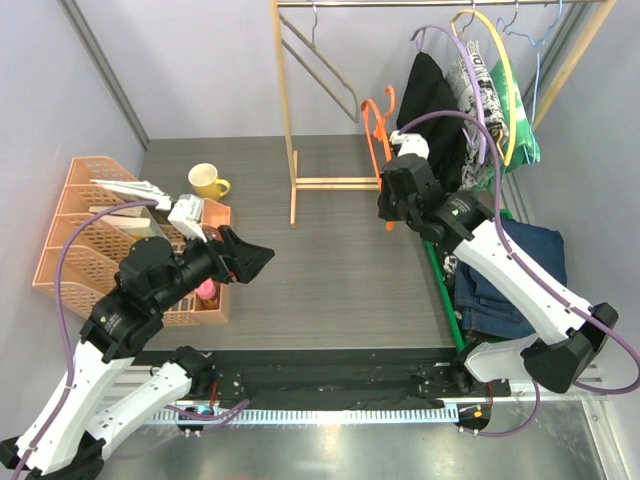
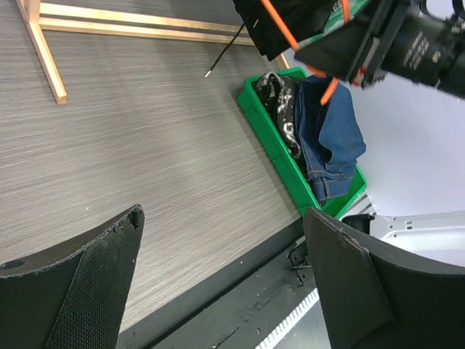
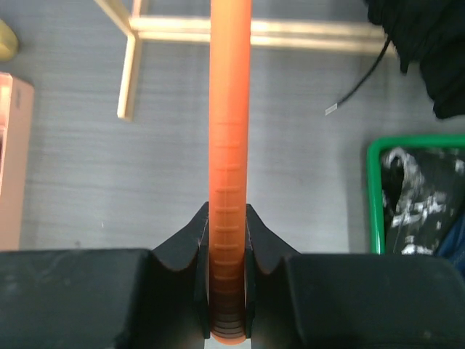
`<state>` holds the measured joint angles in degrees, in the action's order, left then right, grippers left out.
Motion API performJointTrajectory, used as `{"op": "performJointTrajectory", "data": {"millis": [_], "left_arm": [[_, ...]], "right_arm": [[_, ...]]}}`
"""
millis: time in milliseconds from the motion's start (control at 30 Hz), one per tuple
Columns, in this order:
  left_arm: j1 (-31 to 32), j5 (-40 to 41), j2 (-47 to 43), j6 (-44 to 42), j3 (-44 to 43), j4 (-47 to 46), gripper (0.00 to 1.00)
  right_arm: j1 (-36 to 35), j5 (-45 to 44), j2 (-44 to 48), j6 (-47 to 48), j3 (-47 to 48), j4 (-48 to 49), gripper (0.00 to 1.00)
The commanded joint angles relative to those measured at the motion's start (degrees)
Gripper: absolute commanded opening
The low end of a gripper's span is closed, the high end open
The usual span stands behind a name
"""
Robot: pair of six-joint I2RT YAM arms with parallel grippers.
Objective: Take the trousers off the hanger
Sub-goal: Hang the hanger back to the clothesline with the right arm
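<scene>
Your right jaws pinch the orange hanger (image 3: 229, 109) by the table's right edge. Left jaws gape wide, empty, over the left side. Black trousers (image 1: 432, 110) hang on the rack (image 1: 285, 100); denim trousers (image 2: 338, 131) lie in the green bin (image 2: 274, 154). Probably best: lift the empty hanger and hang it back on the rack.

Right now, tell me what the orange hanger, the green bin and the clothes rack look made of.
Orange hanger: probably plastic, smooth matte bar with moulded ridges, gripped in the right claw. Green bin: likely rigid plastic, even colour, slightly glossy rim. Clothes rack: looks like pale bare wood, square posts.
</scene>
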<state>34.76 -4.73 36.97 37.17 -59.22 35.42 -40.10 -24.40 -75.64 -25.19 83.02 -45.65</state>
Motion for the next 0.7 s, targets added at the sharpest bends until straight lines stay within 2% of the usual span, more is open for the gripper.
{"op": "performJointTrajectory", "data": {"millis": [0,300,533,667], "left_arm": [[0.04,-1.24,-1.29,-1.66,-1.07,2.01,0.9],[0.04,0.86,-2.96,-4.12,-3.09,7.21,0.9],[0.04,0.16,-2.61,-3.24,-2.74,7.12,0.89],[0.04,-0.45,-2.26,-2.98,-2.92,7.03,0.89]], "right_arm": [[3.0,4.0,0.4,8.22,1.44,13.46,0.01],[7.31,9.02,2.68,14.91,-4.53,33.48,0.01],[9.77,11.92,3.39,17.01,-9.54,45.11,0.01],[10.13,12.98,1.55,19.3,-9.11,50.3,0.01]]}}
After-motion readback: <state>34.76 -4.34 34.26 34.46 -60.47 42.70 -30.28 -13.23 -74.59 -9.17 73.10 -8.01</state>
